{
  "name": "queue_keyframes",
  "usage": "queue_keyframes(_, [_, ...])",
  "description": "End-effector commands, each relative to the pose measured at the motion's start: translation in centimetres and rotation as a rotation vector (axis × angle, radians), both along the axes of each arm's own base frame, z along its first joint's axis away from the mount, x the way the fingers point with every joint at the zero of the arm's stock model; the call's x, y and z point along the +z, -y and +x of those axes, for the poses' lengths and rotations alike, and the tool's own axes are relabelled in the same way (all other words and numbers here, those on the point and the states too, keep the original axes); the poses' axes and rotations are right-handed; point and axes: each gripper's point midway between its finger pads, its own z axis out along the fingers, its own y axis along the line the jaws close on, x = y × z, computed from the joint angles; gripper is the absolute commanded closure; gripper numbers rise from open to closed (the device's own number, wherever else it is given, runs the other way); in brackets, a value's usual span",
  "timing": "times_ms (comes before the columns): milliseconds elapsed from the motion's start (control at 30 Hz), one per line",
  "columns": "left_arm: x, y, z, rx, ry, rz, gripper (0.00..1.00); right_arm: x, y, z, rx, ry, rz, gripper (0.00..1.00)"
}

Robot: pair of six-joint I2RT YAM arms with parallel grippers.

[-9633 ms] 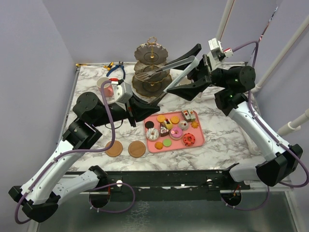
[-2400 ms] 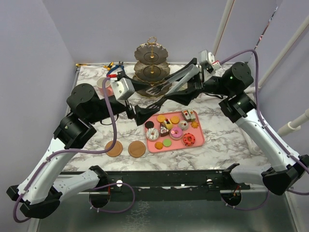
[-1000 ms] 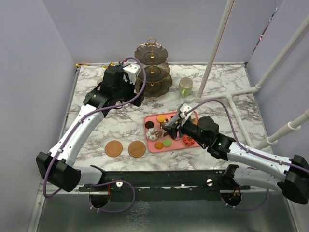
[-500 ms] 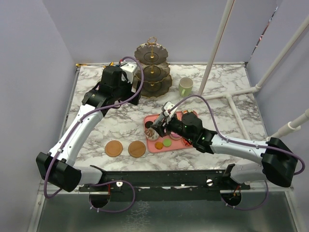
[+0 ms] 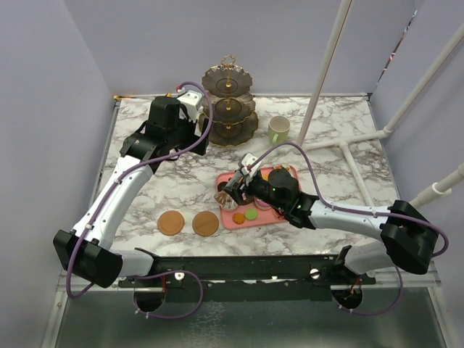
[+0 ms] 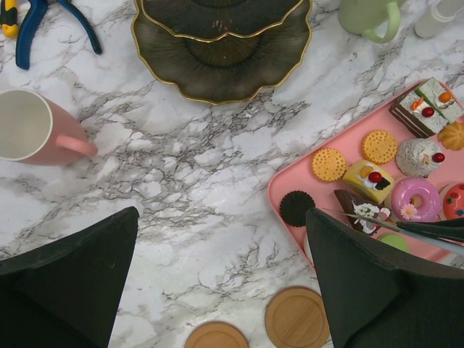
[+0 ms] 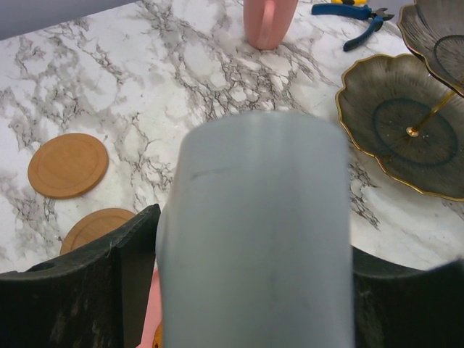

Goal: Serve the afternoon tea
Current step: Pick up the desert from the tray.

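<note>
When planning the next transfer, treat the right gripper (image 5: pixel 243 187) as the working hand: clamped on the grey tongs (image 7: pixel 254 232), held low over the flat pink tray (image 6: pixel 288 183), and nearer to the toy pastries (image 6: pixel 415 197) than the other arm. Read the tongs' long axis from the left wrist view: entering from the right, nearly level, tips ending in the air above the tray. The tips are not yet pinching or touching any pastry. Locate the destination, the three-tier stand (image 5: pixel 228 101), behind and to the left of the tray, well apart from the tips; expect a lift, then a swing back and left toward the bottom tier (image 6: pixel 217 65). Note the left gripper (image 6: pixel 221 212): spread wide, empty, hovering above the marble table (image 6: pixel 203 167) between the pink mug (image 6: pixel 36 127) and the tray, nearer to that mug than to any pastry. Find the pale-green mug (image 6: pixel 366 14) to the right of the stand. Do not rely on the right wrist view for the pick: blocked by the tongs' grey body, with tray and tips hidden. Use the top view for arm reach only
</note>
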Motion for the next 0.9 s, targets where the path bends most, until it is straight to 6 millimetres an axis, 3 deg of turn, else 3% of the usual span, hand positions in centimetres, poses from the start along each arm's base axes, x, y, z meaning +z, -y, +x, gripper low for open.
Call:
queue_keyframes(0, [2.2,-0.4,-0.1,0.016,0.042,-0.027,0.01,0.8,-0.6,0.0,0.017,0.036,0.033,0.36])
queue_keyframes(867, [3.5,-0.3,-0.1,0.0,0.066,-0.046,0.01,-4.1,0.1,-0.7,0.025,-0.025,-0.031,0.34])
